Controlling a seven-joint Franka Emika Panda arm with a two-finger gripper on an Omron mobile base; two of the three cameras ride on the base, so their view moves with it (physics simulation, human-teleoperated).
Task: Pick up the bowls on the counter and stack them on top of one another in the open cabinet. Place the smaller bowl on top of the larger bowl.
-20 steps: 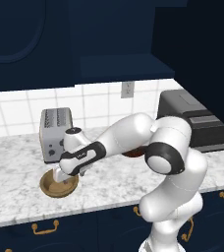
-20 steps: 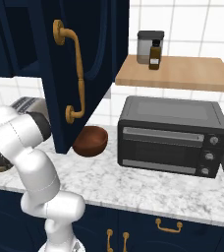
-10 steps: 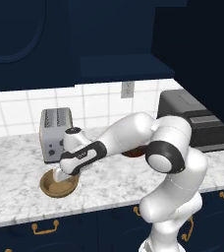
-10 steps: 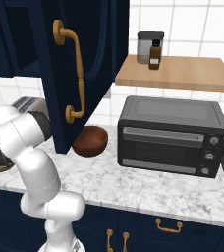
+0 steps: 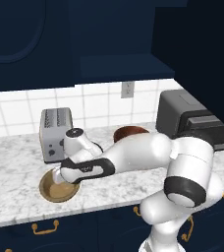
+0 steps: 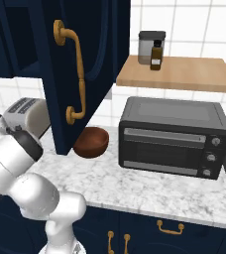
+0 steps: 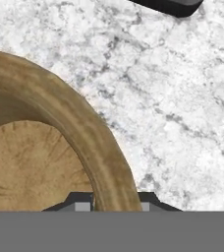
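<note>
A kitchen: marbled counter (image 6: 135,183), toaster (image 5: 55,134), toaster oven (image 6: 174,136), navy cabinets, tiled wall.

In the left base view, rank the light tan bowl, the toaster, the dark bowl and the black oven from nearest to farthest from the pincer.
1. The light tan bowl: the pincer straddles its rim at the counter's front left.
2. The toaster: just behind, against the wall.
3. The dark bowl: farther right, behind the arm.
4. The black oven: far right.
</note>
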